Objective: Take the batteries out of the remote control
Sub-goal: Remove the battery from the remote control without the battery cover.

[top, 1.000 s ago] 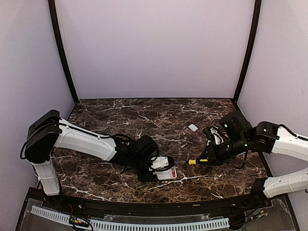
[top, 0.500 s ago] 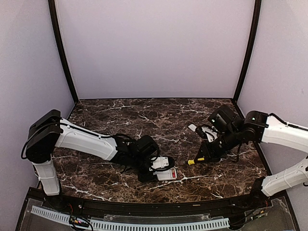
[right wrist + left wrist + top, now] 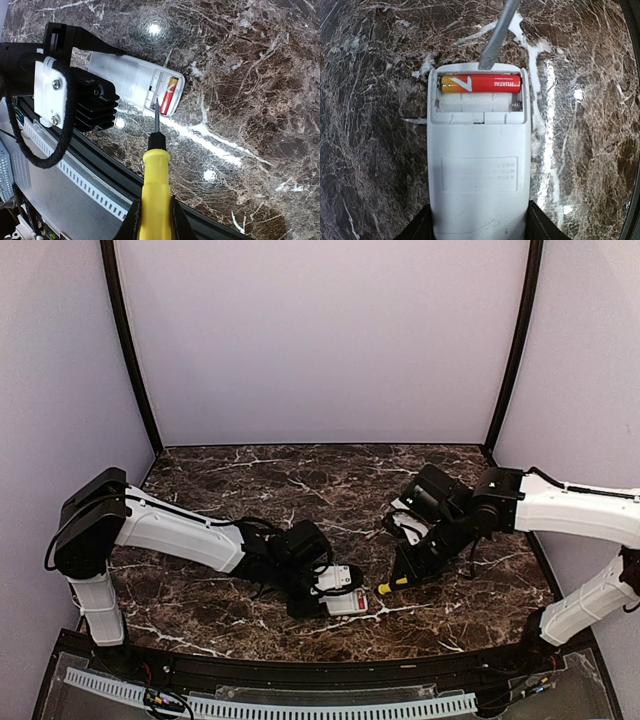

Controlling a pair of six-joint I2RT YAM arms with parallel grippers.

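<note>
Left gripper (image 3: 480, 227) clamping remote (image 3: 477, 170) (bay open), red battery (image 3: 481, 83) inside, right gripper (image 3: 155, 220) clenched on screwdriver (image 3: 156, 165), tip beside battery.

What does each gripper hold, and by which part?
Left gripper: the remote control, jaws on the sides of its end far from the battery. Right gripper: the screwdriver, by its yellow handle.

Left arm (image 3: 170, 530) extended low, rightward; left gripper (image 3: 338, 594) clamped, half-wide. Right arm (image 3: 565, 505) extended leftward; right gripper (image 3: 406, 568) clamped narrow, tilted down.
</note>
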